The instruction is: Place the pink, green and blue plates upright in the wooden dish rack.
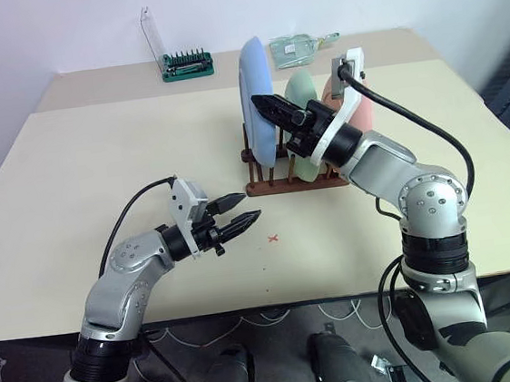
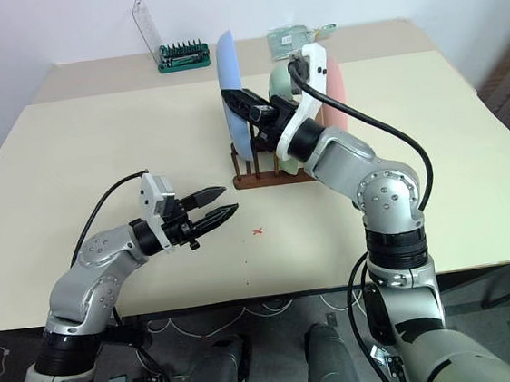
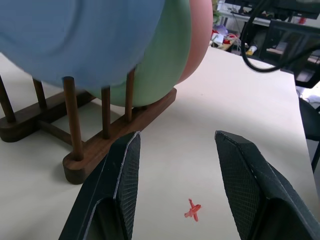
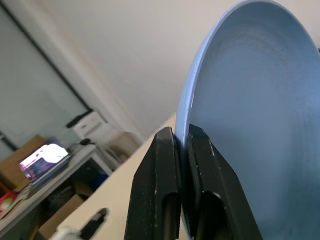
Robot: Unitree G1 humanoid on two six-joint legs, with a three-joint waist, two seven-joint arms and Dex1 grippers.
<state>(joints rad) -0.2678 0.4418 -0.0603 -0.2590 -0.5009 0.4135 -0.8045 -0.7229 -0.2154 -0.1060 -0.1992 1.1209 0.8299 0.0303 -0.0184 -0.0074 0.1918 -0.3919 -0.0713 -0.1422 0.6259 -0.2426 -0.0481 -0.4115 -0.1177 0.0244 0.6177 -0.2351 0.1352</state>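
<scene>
The right wrist view shows the right hand pinching the blue plate's rim; the left hand hovers spread.

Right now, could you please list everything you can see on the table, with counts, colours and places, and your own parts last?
blue plate: one, light blue, upright at the rack's left end, rim pinched by the right pincer.
green plate: one, pale mint, upright in the rack between blue and pink.
pink plate: one, salmon, upright at the rack's right end.
wooden dish rack: one, dark reddish-brown, mid-table.
tool holder: one, green with clear lid, far edge.
clear packet: one, greenish, far edge.
cross mark: one, red, near the left pincer.
table: one, cream.
left pincer: black, open, holding nothing.
right pincer: black, shut on the blue plate.
</scene>
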